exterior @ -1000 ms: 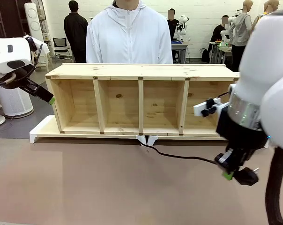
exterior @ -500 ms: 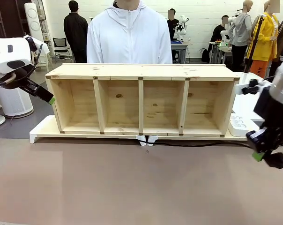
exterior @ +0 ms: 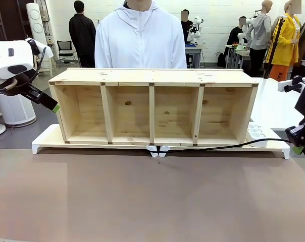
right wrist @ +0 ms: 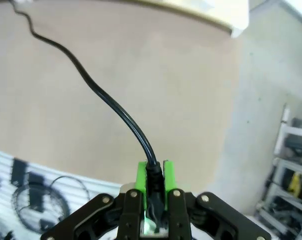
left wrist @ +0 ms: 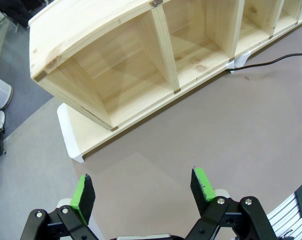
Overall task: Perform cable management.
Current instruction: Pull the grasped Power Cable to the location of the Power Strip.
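Black thin cable, pinched in right hand

Front camera faces across the brown table at the pale wooden four-bay shelf, fairly near. Left wrist camera looks down on both from above; right wrist camera hangs close over the table.

Front view, three o'clock: the right tool is sliced off by the frame edge. Running to it, the cable has its end buried between the green pads in the wrist view. The power strip sits half hidden behind the shelf.
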Controlling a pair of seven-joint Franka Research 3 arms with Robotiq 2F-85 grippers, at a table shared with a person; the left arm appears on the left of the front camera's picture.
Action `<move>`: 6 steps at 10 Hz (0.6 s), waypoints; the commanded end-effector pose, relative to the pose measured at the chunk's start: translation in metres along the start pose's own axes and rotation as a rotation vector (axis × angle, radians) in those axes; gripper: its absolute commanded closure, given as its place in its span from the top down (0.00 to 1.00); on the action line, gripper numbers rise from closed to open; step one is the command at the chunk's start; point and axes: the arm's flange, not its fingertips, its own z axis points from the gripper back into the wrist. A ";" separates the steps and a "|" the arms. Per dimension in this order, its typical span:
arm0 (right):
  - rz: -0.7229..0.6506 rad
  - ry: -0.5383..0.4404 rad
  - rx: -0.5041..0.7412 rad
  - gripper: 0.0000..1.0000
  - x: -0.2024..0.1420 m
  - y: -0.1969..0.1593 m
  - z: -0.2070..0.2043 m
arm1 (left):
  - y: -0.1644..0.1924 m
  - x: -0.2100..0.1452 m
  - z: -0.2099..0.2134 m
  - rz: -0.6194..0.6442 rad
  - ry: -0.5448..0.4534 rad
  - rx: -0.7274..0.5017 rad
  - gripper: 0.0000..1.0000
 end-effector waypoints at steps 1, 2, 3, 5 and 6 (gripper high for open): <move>0.024 -0.051 -0.076 0.17 0.004 -0.021 -0.037 | 0.000 0.000 0.000 -0.003 0.002 0.003 1.00; 0.022 -0.069 -0.089 0.17 0.016 -0.028 -0.044 | 0.000 0.000 0.000 -0.003 0.002 0.003 1.00; 0.001 -0.086 -0.086 0.17 0.029 -0.035 -0.052 | 0.000 0.000 0.000 -0.003 0.002 0.003 1.00; -0.071 -0.129 -0.075 0.17 0.062 -0.053 -0.059 | 0.000 0.000 0.000 -0.003 0.002 0.003 1.00; -0.111 -0.115 -0.055 0.17 0.077 -0.062 -0.061 | 0.000 0.000 0.000 -0.003 0.002 0.003 1.00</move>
